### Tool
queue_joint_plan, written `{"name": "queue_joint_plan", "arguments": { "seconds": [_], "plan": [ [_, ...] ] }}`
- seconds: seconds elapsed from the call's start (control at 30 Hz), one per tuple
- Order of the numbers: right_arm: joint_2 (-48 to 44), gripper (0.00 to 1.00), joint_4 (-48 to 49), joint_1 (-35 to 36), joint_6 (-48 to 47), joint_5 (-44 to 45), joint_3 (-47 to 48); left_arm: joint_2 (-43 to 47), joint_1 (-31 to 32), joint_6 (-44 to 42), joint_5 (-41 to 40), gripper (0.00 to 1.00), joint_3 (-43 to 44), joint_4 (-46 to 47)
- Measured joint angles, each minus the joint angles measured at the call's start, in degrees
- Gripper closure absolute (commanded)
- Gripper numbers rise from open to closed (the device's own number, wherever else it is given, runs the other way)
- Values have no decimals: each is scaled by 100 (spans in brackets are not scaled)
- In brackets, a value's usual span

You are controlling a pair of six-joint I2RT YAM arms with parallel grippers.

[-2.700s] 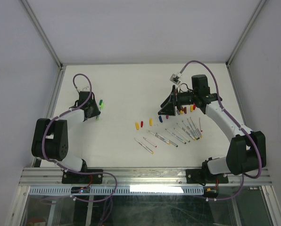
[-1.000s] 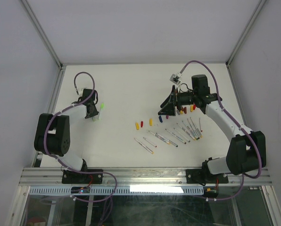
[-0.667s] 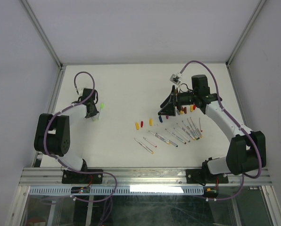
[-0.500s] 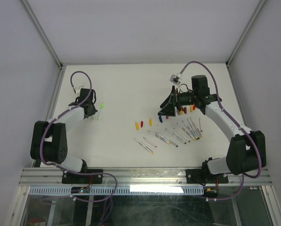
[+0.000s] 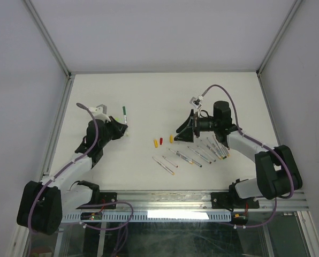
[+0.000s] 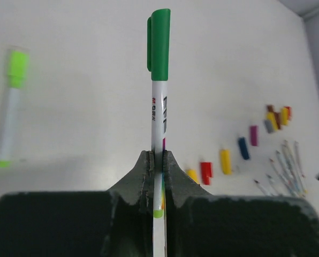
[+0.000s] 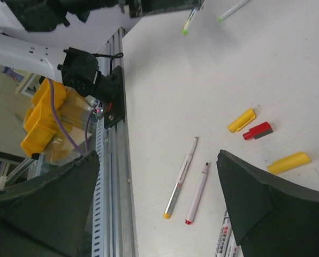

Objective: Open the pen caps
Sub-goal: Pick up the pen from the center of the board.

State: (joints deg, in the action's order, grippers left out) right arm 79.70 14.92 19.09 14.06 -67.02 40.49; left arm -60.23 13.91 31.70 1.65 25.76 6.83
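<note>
Pen caps (image 6: 159, 45) fitted: two (left gripper (image 6: 158, 156) holds one pen (image 6: 158, 115)).

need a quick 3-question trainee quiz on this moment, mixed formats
1. True or false: the left gripper is shut on a pen with its green cap on.
2. The right gripper is: A) open, holding nothing; B) shut on a blue cap; C) shut on a pen.
3. Fill in: the loose cap lying between the two yellow caps is ____.

Key: 1 true; 2 A; 3 red.
</note>
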Motion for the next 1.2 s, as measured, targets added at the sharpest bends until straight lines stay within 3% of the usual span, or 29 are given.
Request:
{"name": "queue_joint_plan", "arguments": {
  "seconds": [0.27,0.53,0.87,1.2],
  "plan": [
    [52,5,2531,17,1665,365,-789,-192,1862,905,354,100,-857,2826],
    [52,10,3185,24,2323,758,-798,-1556,3340,1318,-367,100,-721,4819],
    [52,32,2796,203,2376,1176,-796,-2374,3783,1556,-927,100,-138,5681],
    [52,43,2789,260,2479,1174,-793,-2820,3864,1727,-925,100,-61,5842]
  ]
}}
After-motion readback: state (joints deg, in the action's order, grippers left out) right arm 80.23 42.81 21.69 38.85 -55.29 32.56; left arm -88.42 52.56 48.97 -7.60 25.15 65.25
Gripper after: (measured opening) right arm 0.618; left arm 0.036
